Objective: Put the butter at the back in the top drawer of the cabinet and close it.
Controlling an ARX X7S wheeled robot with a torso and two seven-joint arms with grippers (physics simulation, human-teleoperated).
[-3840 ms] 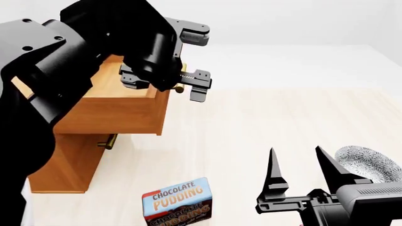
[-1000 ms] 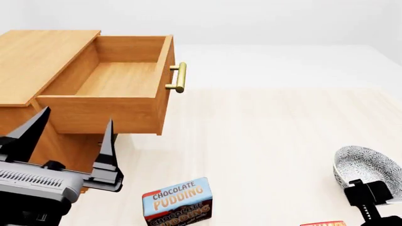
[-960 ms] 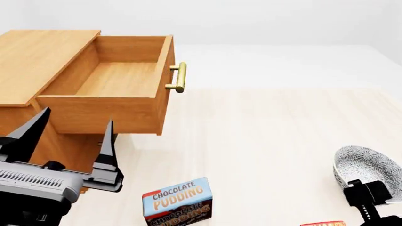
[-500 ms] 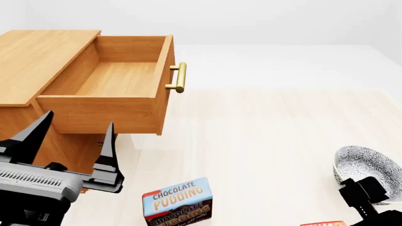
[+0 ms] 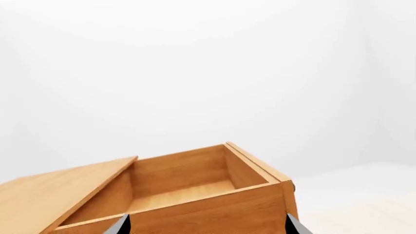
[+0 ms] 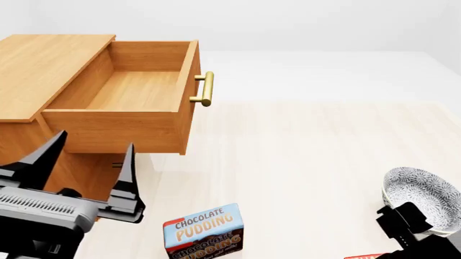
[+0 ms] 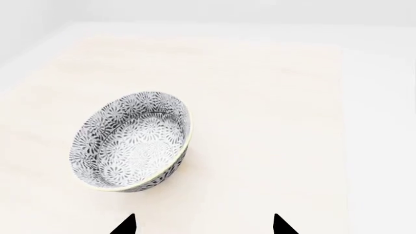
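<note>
The cabinet (image 6: 43, 65) stands at the left with its top drawer (image 6: 137, 89) pulled out and nothing inside; the brass handle (image 6: 206, 89) points right. Of the butter only a red sliver (image 6: 364, 257) shows at the head view's bottom edge, under my right arm. My left gripper (image 6: 88, 162) hangs open in front of the cabinet, below the drawer; in its wrist view its fingertips (image 5: 120, 225) show at the bottom edge, below the drawer's front. My right gripper (image 7: 202, 225) is open, nothing between its tips, near the bowl (image 7: 133, 146).
A blue-and-brown chocolate pudding box (image 6: 204, 232) stands low in the middle. A patterned bowl (image 6: 421, 194) sits at the right, partly behind my right arm (image 6: 403, 229). A lower drawer's handle (image 6: 116, 164) peeks out under the open drawer. Pale floor lies between cabinet and bowl.
My left arm has left the drawer handle and come down to the lower left, gripper open. My right arm has crept up-left, covering more of the butter and the bowl's edge.
</note>
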